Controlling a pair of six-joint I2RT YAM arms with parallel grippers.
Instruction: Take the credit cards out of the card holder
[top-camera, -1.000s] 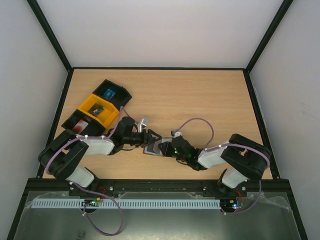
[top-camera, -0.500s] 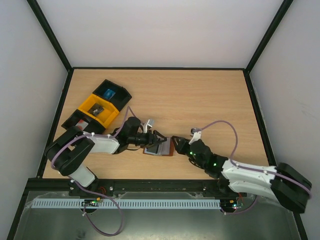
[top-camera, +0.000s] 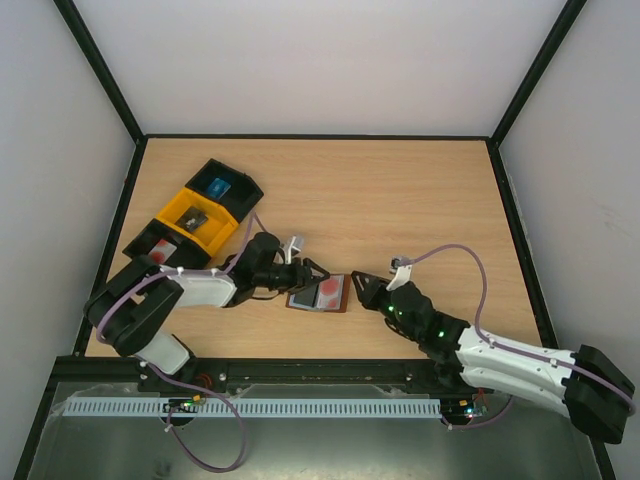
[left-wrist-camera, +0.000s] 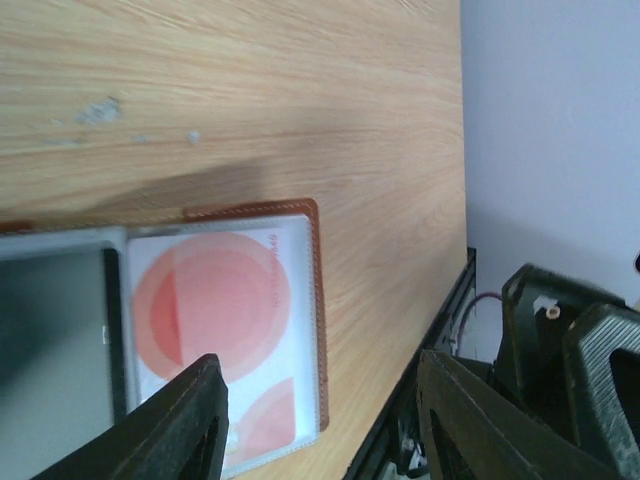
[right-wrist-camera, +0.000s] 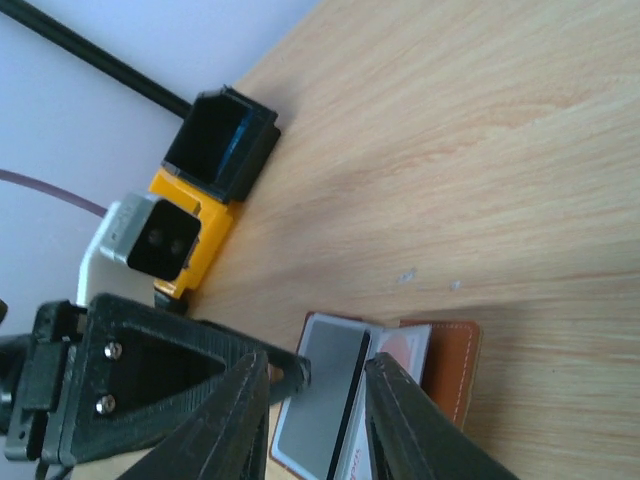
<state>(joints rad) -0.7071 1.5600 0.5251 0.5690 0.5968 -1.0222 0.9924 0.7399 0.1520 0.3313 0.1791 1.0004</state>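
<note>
Card holder (top-camera: 318, 296) lies open and flat on the surface (top-camera: 420, 200), between the 2 claws. Red card (left-wrist-camera: 212, 300) and dark grey card (left-wrist-camera: 50, 345) both sit in pockets: 0 of 2 out. Left claw (left-wrist-camera: 320, 360) spread, empty, at holder's left side. Right claw (right-wrist-camera: 312, 370) part-spread, empty, at right edge. Step judged: approach. Next: pin holder, pinch 1 card edge, slide outward.

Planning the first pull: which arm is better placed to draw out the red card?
Probably right. The left gripper hangs open over the card holder, with the red card just ahead of its fingers; the right gripper sits off the holder's right edge, the red card's side.
</note>
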